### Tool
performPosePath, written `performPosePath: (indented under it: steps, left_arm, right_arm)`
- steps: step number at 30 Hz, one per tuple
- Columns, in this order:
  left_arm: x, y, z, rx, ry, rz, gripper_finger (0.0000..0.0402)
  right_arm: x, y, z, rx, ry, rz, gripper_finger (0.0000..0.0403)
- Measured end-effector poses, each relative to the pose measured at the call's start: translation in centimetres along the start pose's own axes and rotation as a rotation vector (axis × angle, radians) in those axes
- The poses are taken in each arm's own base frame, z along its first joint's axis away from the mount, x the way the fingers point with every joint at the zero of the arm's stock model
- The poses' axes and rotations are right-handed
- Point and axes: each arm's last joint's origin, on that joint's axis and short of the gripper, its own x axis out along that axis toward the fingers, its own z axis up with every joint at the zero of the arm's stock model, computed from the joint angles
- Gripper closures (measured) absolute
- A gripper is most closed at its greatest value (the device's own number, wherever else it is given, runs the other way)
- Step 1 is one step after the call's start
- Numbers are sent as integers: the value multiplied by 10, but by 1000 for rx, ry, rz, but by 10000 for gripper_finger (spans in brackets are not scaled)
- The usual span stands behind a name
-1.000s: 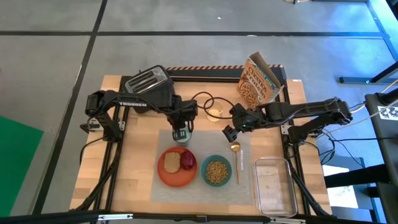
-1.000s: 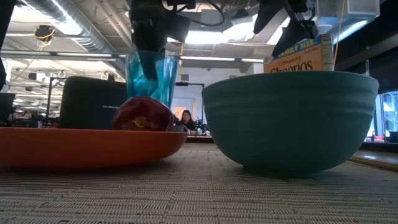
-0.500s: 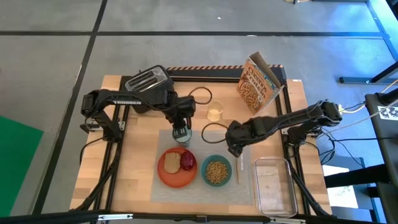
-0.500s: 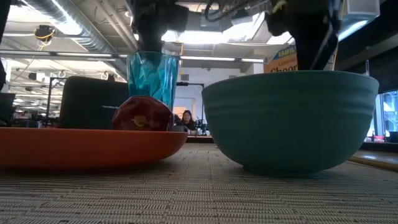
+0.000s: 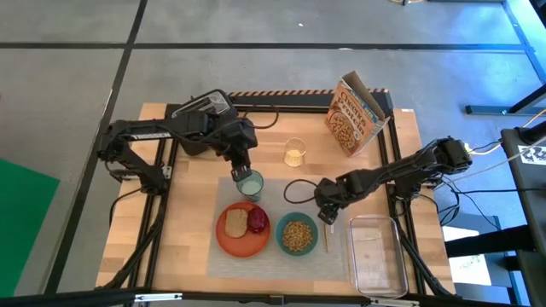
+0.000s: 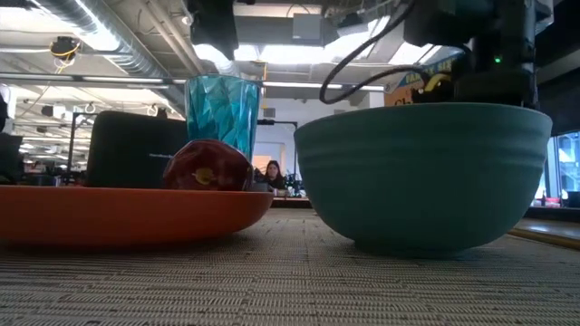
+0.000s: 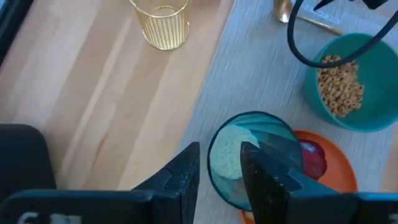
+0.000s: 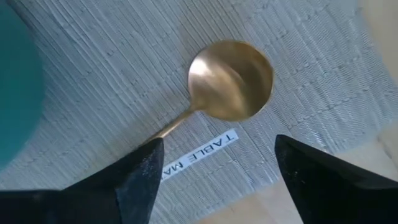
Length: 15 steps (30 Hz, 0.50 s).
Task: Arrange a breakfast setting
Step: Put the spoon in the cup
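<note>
Our left gripper sits just behind the translucent green cup on the grey rectangular placemat, fingers nearly together, gripping nothing. Round orange plate with toast slice and dark red fruit, then cereal-filled teal bowl, look placed. Our right gripper hangs spread over the gold spoon. Setting seems nearly done.

Left gripper has released the green cup and drawn back above it; right gripper, fingers now spread, has descended over the gold spoon.
</note>
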Motion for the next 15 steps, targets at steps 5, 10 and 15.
performPosePath:
  steps: [5, 10, 15]
  left_arm:
    - [-4, 1, -2, -1, -2, 7, 292]
    - [-4, 1, -2, 0, -1, 7, 292]
    - [-4, 1, -2, 0, 0, 7, 292]
  right_arm:
    - [12, -6, 0, 14, -13, 39, 115]
    - [16, -16, 4, 32, -18, 20, 116]
    - [10, -25, 14, 44, -47, 60, 116]
